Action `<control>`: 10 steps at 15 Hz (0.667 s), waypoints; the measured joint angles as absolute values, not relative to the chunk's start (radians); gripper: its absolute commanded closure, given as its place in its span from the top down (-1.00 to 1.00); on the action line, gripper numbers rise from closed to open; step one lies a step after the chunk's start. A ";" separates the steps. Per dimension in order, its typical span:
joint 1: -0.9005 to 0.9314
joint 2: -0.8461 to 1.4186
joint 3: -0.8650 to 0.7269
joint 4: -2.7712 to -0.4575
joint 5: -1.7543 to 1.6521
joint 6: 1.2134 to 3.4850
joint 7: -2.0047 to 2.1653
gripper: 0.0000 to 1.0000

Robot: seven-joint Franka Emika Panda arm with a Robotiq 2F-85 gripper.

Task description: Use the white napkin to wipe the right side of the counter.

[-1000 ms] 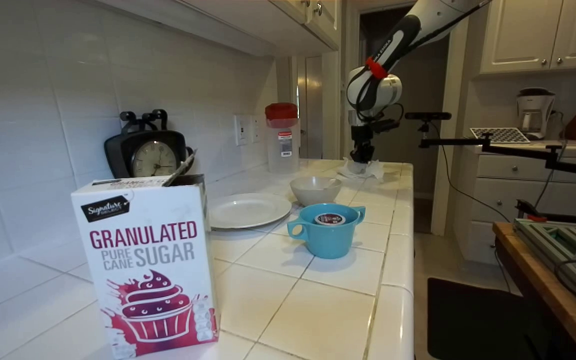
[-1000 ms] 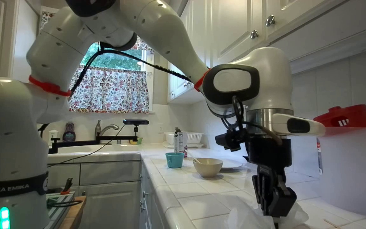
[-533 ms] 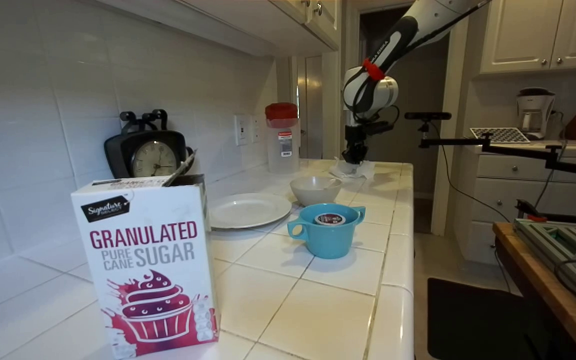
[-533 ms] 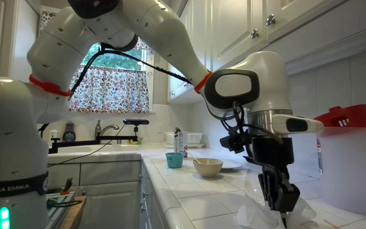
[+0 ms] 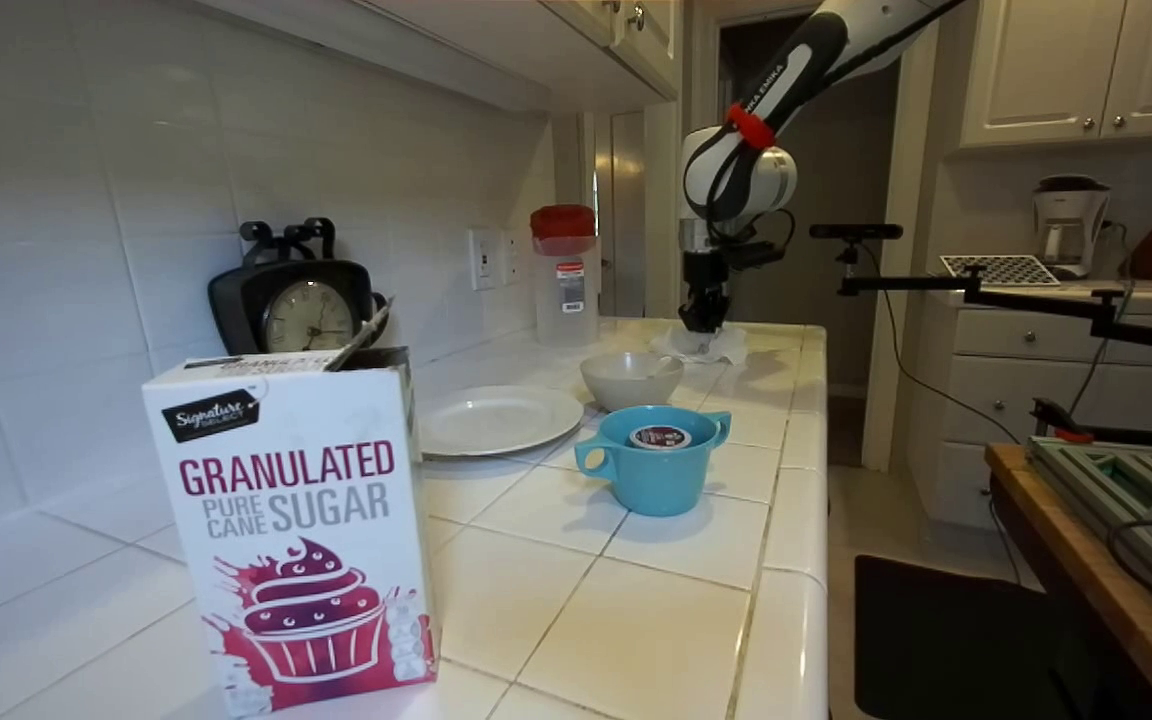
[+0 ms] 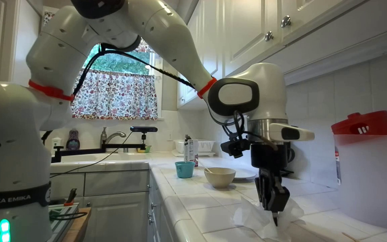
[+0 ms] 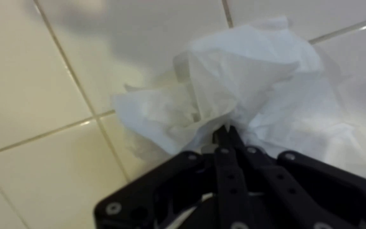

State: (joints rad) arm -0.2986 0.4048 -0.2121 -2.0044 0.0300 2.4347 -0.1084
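The crumpled white napkin [image 7: 256, 76] lies spread on the glossy white tiled counter [image 7: 43, 178] in the wrist view. It also shows in both exterior views [image 5: 731, 347] [image 6: 255, 216] near the counter's far end from the sugar box. My gripper [image 7: 227, 127] points down with its fingers nearly together, and a fold of the napkin is pinched between the tips. In the exterior views the gripper [image 5: 704, 335] [image 6: 275, 218] stands at the napkin's middle, low over the counter [image 5: 646, 610] [image 6: 210, 218]. The napkin's underside is hidden.
A bowl [image 5: 631, 382] with a utensil, a white plate [image 5: 496, 420], a turquoise cup [image 5: 661, 475] and a sugar box [image 5: 296, 560] stand along the counter. A red-lidded container [image 6: 370, 178] is by the wall. A thin stick [image 6: 349, 236] lies near it. Cabinets [image 6: 247, 30] hang above.
My gripper and the napkin first shifted toward the wall, then moved along the counter toward the bowl. The napkin stays pinched. The other objects have not moved.
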 measured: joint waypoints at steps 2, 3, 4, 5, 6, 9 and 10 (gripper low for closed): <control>-0.301 0.382 -0.230 -2.040 0.023 2.435 -0.108 -1.00; -0.303 0.376 -0.242 -2.052 0.021 2.435 -0.108 -1.00; -0.307 0.374 -0.254 -2.056 0.021 2.435 -0.108 -1.00; -0.313 0.375 -0.264 -2.057 0.021 2.435 -0.108 -1.00; -0.317 0.378 -0.274 -2.055 0.015 2.442 -0.108 -1.00; -0.328 0.402 -0.284 -2.027 0.011 2.463 -0.108 -1.00; -0.328 0.418 -0.284 -2.006 0.010 2.467 -0.108 -1.00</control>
